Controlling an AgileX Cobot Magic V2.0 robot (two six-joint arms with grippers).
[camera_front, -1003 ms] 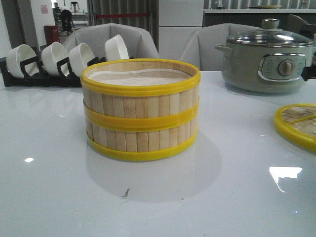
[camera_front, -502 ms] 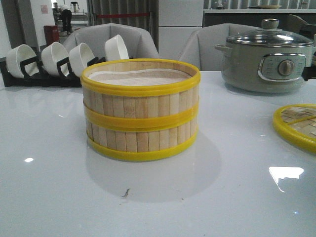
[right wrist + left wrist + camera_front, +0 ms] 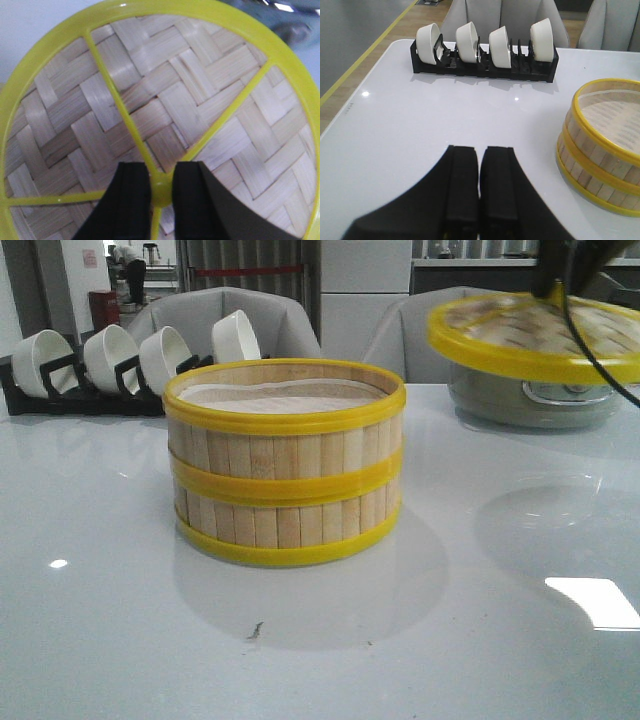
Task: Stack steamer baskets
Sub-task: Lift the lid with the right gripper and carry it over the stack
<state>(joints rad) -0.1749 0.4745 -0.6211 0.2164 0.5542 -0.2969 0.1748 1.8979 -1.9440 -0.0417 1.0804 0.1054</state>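
Note:
Two steamer baskets (image 3: 285,465) stand stacked one on the other at the table's middle, pale slat walls, yellow rims, white liner on top; they also show in the left wrist view (image 3: 602,145). My right gripper (image 3: 161,172) is shut on the yellow knob of the woven-bamboo lid (image 3: 165,110) and holds the lid in the air at the upper right (image 3: 530,335), to the right of the stack and above its level. My left gripper (image 3: 480,152) is shut and empty, over bare table to the left of the stack.
A black rack with white bowls (image 3: 120,365) stands at the back left, also in the left wrist view (image 3: 485,50). The grey electric pot (image 3: 540,405) stands at the back right, mostly hidden behind the lifted lid. Grey chairs stand beyond the table.
The lid lay on the table at the right edge; now it hangs in the air in front of the pot, held by my right gripper. The stack has not moved.

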